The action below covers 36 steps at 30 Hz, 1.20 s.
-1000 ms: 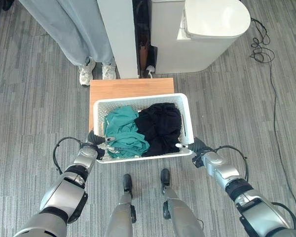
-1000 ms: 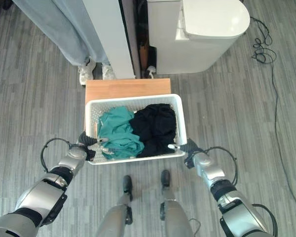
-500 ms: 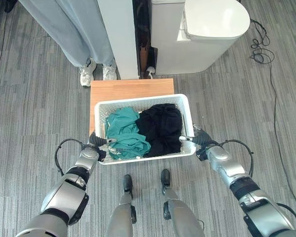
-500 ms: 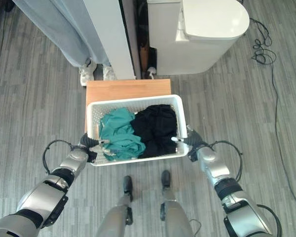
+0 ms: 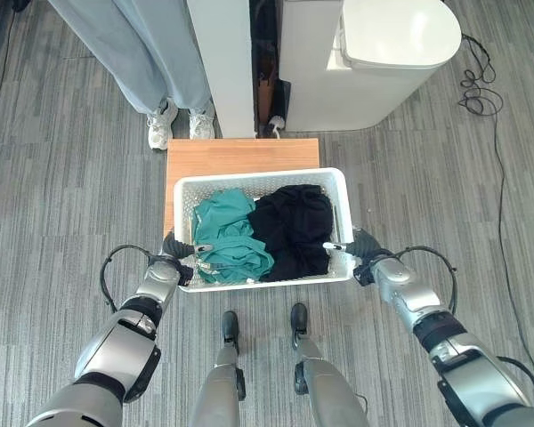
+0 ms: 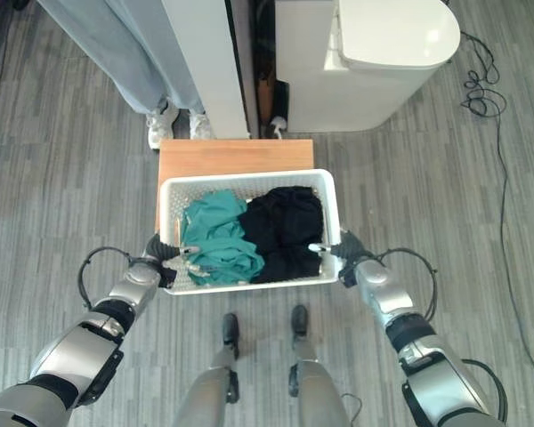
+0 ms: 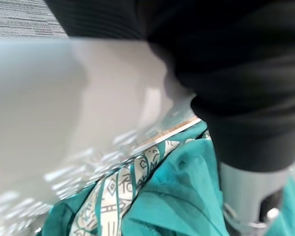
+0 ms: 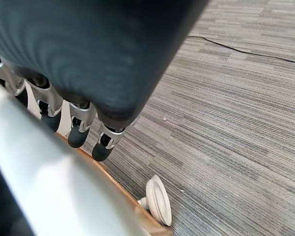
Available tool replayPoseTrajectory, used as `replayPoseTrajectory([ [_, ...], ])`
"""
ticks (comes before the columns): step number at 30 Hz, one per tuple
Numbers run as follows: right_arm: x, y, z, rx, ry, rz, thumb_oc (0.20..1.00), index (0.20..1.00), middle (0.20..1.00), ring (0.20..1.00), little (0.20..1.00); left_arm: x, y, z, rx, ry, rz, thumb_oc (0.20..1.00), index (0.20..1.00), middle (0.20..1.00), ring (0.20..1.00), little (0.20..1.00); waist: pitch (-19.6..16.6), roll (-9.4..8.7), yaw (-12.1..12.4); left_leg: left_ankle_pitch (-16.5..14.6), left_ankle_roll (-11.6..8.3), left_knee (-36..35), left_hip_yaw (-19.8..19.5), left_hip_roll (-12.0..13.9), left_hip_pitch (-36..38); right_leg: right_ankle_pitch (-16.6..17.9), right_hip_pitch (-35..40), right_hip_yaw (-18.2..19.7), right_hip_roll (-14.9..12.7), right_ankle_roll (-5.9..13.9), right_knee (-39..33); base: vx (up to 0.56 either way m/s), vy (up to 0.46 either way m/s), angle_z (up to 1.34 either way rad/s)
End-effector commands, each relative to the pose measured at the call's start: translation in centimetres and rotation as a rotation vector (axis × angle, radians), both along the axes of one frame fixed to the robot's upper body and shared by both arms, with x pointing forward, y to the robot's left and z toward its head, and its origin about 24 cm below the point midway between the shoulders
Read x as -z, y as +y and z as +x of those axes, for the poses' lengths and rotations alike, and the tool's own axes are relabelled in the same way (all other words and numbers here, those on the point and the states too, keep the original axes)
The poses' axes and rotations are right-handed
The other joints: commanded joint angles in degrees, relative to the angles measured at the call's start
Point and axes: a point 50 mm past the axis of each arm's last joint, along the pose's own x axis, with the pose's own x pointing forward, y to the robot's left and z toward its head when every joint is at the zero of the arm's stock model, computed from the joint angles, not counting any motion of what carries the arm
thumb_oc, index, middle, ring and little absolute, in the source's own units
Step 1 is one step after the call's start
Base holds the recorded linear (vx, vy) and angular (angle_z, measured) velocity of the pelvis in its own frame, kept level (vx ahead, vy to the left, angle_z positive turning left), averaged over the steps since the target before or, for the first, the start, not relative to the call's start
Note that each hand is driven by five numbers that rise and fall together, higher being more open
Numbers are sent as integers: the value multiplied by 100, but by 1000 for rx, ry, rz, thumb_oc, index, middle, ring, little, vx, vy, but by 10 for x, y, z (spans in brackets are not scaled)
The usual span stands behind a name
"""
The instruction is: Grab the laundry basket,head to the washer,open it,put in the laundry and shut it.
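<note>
The white laundry basket [image 5: 262,177] stands on a low wooden table [image 5: 240,153]. Teal clothes [image 5: 227,236] fill its left half and black clothes [image 5: 294,227] its right half. My left hand [image 5: 173,267] is at the basket's left near corner, with fingers reaching over the rim above the teal cloth [image 7: 177,196]. My right hand [image 5: 365,260] is open at the right side rim, thumb over the top and fingers [image 8: 78,132] pointing down the outside of the basket wall [image 8: 49,182]. The white toilet [image 5: 374,62] stands behind the table, lid shut.
A person's legs [image 5: 160,80] stand at the back left, beside a tall white panel [image 5: 222,62]. A black cable [image 5: 481,80] runs over the grey floor on the right. A small white plug [image 8: 157,201] lies by the table's far edge.
My right hand has moved slightly up and along the basket's right side rim. The whole picture has shifted slightly.
</note>
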Motion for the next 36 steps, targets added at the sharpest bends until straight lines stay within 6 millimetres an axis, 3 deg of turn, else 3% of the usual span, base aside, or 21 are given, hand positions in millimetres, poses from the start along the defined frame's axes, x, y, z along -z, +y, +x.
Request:
replayPoseTrajectory([
  [1,-18,14,13,-48,-57,62,1000,1000,1000,1000,1000,3,-13,4,46,56,39,1000,1000,1000,1000,1000,237,-255,-3,-166,49,21,-311,-182,-71,52,-153,221,-389,507,-7,0,0,0],
  [7,-18,17,15,-43,-46,88,1000,1000,1000,1000,1000,-3,-19,9,64,39,37,1000,1000,1000,1000,1000,273,-247,-11,-134,34,21,-318,-184,-171,78,-244,224,-390,508,-7,0,0,0],
  [12,-21,21,15,-51,-59,112,567,567,567,567,567,-3,-25,10,73,37,13,1000,1000,1000,1000,1000,302,-235,-34,-122,27,21,-310,-189,-223,87,-300,243,-389,514,-7,0,0,0],
  [13,-22,21,15,-56,-62,110,200,200,200,200,200,-2,-26,9,75,38,7,385,385,385,385,385,302,-231,-40,-126,27,21,-308,-188,-221,84,-298,248,-391,514,-7,0,0,0],
  [14,-24,22,14,-72,-79,96,200,200,200,200,200,1,-26,8,72,42,-15,200,200,200,200,200,303,-231,-49,-130,26,21,-301,-177,-209,76,-289,261,-388,512,-7,0,0,0],
  [23,-19,12,4,-82,-95,51,200,200,200,200,200,13,-26,-2,78,62,-31,200,200,200,200,200,247,-204,-80,-187,41,21,-273,-170,-93,33,-193,301,-371,484,-7,0,0,0],
  [27,-6,4,-8,-86,-76,-11,200,200,200,200,200,23,-28,-10,84,68,-48,200,200,200,200,200,204,-172,-79,-229,51,21,-271,-168,25,-22,-73,307,-371,470,-7,0,0,0],
  [36,27,-16,-40,-14,-25,-36,200,200,200,200,200,45,-54,-33,239,73,-11,200,200,200,200,200,50,-61,-22,-344,89,21,-286,-201,505,-218,470,211,-392,437,-7,7,-5,1],
])
